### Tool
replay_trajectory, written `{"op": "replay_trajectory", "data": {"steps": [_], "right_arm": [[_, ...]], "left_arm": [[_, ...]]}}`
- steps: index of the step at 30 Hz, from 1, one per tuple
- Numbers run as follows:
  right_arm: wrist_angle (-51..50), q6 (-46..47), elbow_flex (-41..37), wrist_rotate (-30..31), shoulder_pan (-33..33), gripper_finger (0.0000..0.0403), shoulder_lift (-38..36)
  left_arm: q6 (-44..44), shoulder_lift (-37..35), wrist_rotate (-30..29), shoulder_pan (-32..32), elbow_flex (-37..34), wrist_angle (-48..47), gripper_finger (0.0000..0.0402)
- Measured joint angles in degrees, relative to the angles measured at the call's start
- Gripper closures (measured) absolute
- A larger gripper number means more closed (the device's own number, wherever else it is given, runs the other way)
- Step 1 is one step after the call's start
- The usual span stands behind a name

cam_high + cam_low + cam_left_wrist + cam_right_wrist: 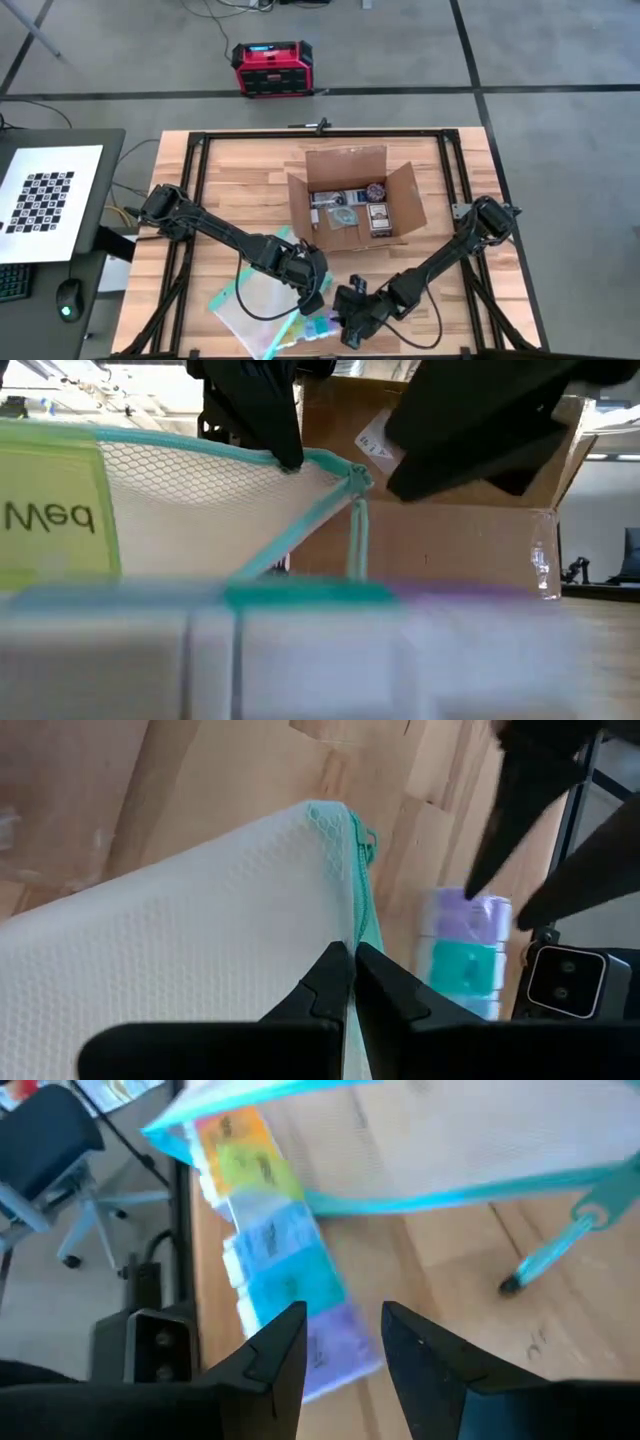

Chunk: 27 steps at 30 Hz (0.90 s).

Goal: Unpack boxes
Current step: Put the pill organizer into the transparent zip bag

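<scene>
- Pinching the teal edge of the mesh pouch (200,920), the left pincer (352,982) has its fingers together on the fabric – lifting one corner, likely so the pouch mouth gapes
- Hovering by the coloured pill organizer (280,1270), the right pincer (345,1342) has its fingers apart around nothing, seemingly lined up to take it
- Sitting well behind both, at the middle of the surface (220,180), the box (355,205) has its flaps open and several items inside
- Only the high view shows the box contents – the low view shows just its outer wall and tape, and the wrist views show the grip details
</scene>
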Motion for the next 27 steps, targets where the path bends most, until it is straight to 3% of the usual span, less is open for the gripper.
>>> {"op": "replay_trajectory", "data": {"steps": [11,15,20,27], "right_arm": [[-5.4,12.0,0.0,-1.0,7.7,0.028,0.3],[-1.8,15.4,0.0,-3.9,8.7,0.028,2.2],[12.2,17.7,0.2,-7.6,8.9,0.028,5.9],[13.1,20.3,0.7,-8.0,7.3,0.028,10.4]], "left_arm": [[-0.5,0.0,0.0,0.0,0.0,0.0,0.0401],[-0.4,0.0,0.2,0.0,0.0,0.0,0.0402],[0.0,0.0,0.7,0.1,0.0,0.4,0.0401],[0.3,0.0,0.9,0.1,0.0,0.6,0.0401]]}}
